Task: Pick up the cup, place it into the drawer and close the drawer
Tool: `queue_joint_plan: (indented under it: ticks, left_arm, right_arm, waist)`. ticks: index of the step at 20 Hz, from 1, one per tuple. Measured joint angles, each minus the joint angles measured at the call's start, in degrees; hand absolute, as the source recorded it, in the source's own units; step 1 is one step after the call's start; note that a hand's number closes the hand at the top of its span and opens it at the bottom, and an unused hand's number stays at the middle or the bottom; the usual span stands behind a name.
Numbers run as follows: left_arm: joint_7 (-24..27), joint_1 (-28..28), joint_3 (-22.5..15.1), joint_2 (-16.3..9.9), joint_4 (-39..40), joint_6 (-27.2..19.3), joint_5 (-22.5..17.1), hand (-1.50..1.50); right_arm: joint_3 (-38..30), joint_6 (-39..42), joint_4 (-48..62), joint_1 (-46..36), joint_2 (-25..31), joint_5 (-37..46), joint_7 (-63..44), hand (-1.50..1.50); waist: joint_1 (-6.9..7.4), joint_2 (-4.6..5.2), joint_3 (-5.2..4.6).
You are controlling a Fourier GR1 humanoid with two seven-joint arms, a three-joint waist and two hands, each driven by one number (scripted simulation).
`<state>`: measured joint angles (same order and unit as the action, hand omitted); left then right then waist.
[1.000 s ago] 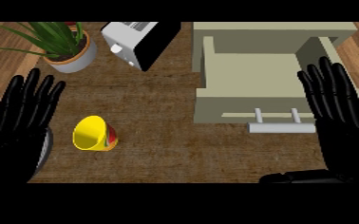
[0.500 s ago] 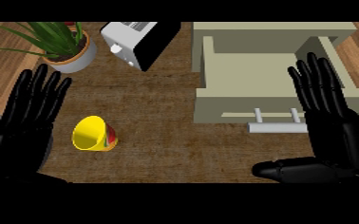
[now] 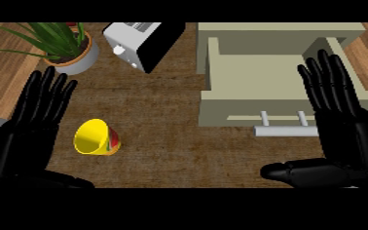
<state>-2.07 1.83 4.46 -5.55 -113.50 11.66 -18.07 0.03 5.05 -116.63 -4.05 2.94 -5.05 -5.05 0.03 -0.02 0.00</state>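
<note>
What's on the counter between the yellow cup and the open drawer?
Nothing: in the head view, only bare brown counter lies between the yellow cup, standing upright, and the open drawer.

My counter carries an upright yellow cup; potted plant, toaster behind cup, open drawer right.

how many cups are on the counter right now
1. The yellow cup stands upright at the counter's left, just right of the open left hand and apart from it. The open drawer at right shows none inside. No other cup is in view.
</note>
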Motion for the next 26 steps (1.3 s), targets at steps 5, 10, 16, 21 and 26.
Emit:
queue_joint_plan:
  ticks: [5, 10, 16, 21, 26]
  left_arm:
    - [2.9, 3.0, 0.4, 0.6, 2.4, 1.4, 1.5, -1.5]
    - [3.3, 4.8, 1.3, 0.5, 4.1, 2.1, 2.3, -1.5]
    - [6.6, 4.7, 2.9, 0.3, 9.9, 2.4, 4.6, -1.5]
    - [10.6, 5.5, 5.3, -0.5, 15.1, 4.1, 5.3, -1.5]
    - [15.7, 4.0, 6.9, -1.5, 23.1, 5.7, 7.1, -1.5]
  right_arm:
    - [-1.0, -0.1, 0.8, -1.2, 0.3, -0.3, 0.1, -1.5]
    - [-0.6, -0.8, -1.1, -1.2, 0.1, 0.1, -1.6, -1.5]
    - [-1.8, 0.0, -1.1, -2.5, 1.2, -1.3, -2.8, -1.5]
    - [-2.1, 0.1, -1.1, -2.5, 1.3, -1.7, -3.2, -1.5]
    - [-2.2, 0.5, -0.6, -2.8, 1.4, -2.0, -3.3, -1.5]
  waist:
    - [0.05, 0.0, 0.0]
    - [0.04, -0.01, -0.01]
    - [0.01, 0.0, -0.01]
    - [0.03, 0.0, -0.01]
    - [-0.01, 0.02, -0.02]
